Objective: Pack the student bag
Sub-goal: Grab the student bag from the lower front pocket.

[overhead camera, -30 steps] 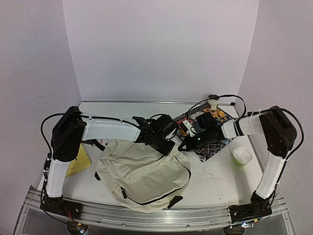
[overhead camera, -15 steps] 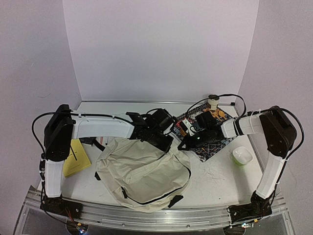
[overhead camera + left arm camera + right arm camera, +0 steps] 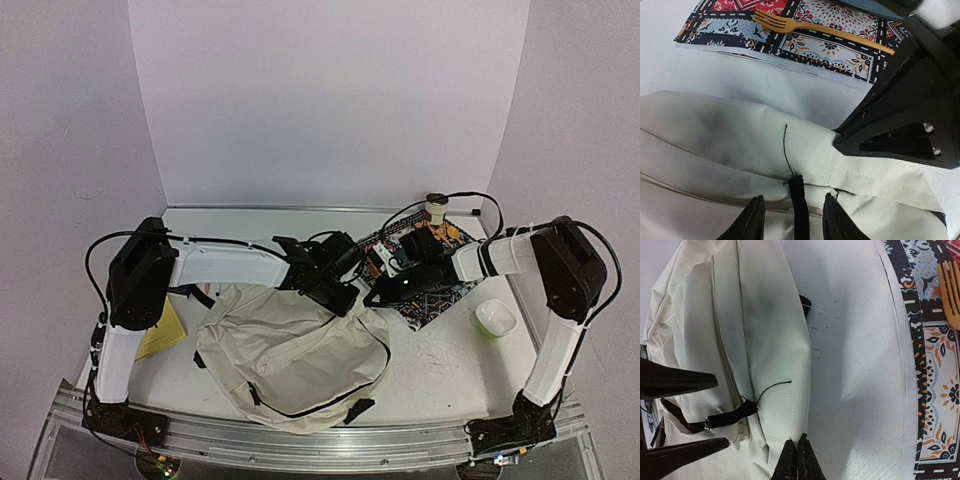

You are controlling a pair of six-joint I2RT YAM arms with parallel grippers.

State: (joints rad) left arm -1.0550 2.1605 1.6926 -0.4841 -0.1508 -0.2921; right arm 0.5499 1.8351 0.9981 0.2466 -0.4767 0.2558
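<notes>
on the white table (image 3: pixel 440 365) lie the student bag (image 3: pixel 290 360), patterned mat (image 3: pixel 437 305), yellow booklet (image 3: pixel 160 337) and white bowl (image 3: pixel 494 318).

Cream student bag (image 3: pixel 290 355) lies slumped flat, blk zips.

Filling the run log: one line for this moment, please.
left gripper: open, astride black zipper pull | right gripper: shut on student bag

Right claw (image 3: pixel 372 298) crowds student bag (image 3: pixel 290 355) corner, open table (image 3: pixel 440 365) strip beside mat (image 3: pixel 432 308)
</notes>
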